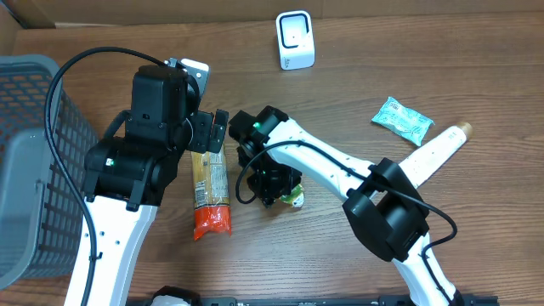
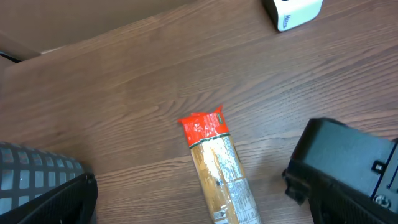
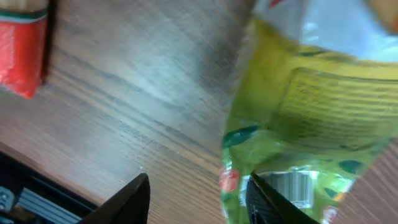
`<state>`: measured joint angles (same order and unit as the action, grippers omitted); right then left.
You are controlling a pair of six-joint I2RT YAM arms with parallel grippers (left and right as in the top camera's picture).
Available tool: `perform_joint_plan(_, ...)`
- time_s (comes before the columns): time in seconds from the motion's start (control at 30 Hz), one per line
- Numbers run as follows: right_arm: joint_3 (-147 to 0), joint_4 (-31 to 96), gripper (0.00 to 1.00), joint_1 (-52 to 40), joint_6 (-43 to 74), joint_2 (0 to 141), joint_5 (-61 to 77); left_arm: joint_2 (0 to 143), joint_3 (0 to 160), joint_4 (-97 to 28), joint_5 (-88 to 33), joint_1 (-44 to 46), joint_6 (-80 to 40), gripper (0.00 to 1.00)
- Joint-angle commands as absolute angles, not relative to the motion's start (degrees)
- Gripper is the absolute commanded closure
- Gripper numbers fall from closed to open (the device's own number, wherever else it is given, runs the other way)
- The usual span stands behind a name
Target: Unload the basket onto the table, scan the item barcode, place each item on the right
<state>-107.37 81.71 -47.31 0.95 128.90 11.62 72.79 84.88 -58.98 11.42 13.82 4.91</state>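
My left gripper (image 1: 208,134) hangs wide apart over the pasta (image 1: 210,191), crowding my right arm (image 1: 331,161): a bump risk. My right gripper (image 3: 198,182) stands apart, bag (image 3: 298,106) at its three-o'clock finger (image 3: 267,199), unclamped. Pinch that slack edge and it could slip or twist, barcode (image 3: 292,186) away from the scanner (image 1: 295,40) at twelve.

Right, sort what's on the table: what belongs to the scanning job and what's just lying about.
For the job: scanner; green packet; right gripper, at that packet.
Lying about: pasta; teal packet; white tube; basket.
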Motion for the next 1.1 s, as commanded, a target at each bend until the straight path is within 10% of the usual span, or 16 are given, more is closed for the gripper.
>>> perform_joint_plan(0.0,-109.5,81.8,0.48,-44.1,2.2,128.3,10.3,73.1,85.3,-58.9,12.0,13.5,5.8,0.00)
perform_joint_plan(1.07,-98.1,80.4,0.70,-44.6,3.5,128.2,18.1,73.1,85.3,-58.9,12.0,13.5,5.8,0.00)
